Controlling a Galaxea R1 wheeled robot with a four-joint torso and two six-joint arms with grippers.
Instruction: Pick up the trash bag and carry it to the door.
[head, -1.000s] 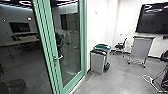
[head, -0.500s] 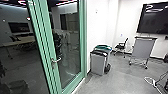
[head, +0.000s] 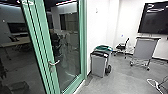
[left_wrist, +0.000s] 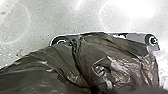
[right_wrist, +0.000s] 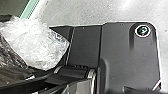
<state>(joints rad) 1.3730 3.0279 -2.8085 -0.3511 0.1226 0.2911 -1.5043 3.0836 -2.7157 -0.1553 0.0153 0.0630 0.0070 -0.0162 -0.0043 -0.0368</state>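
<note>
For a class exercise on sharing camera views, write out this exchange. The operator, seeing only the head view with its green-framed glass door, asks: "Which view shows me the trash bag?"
Observer: The left wrist view shows a dark plastic bag.
Operator: Is its surface smooth?
Observer: No, it is creased, with folds drawing together.
Operator: Is any other plastic near it?
Observer: Yes, the right wrist view shows crumpled clear plastic beside dark plastic.

A green-framed glass door with a metal handle stood near two bins, side by side against the white wall; beyond them sat a wheeled chair.
</note>
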